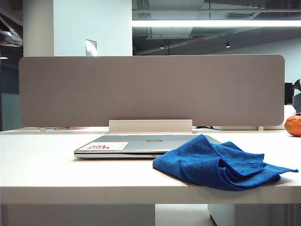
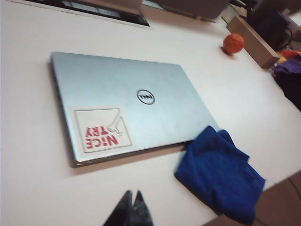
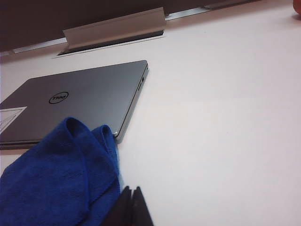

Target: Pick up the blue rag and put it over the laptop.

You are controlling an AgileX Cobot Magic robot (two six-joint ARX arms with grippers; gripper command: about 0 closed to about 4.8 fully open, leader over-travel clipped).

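The closed silver laptop (image 1: 141, 143) lies flat on the white table, its round logo and a white sticker with red print facing up. The blue rag (image 1: 218, 162) lies crumpled at the laptop's right front corner, one edge resting on the lid. Only the tip of my left gripper shows in the exterior view. In the left wrist view, my left gripper (image 2: 133, 194) is shut and empty, hanging above bare table in front of the laptop (image 2: 129, 103), with the rag (image 2: 221, 174) off to one side. My right gripper (image 3: 132, 189) is also shut and empty, just beside the rag (image 3: 56, 179) and near the laptop (image 3: 80, 99).
A grey partition panel (image 1: 150, 89) stands along the table's back edge, with a white cable-slot cover (image 1: 150, 126) at its foot. An orange fruit (image 1: 294, 125) sits at the far right. Cardboard and dark items (image 2: 263, 33) lie beyond the fruit (image 2: 233, 43).
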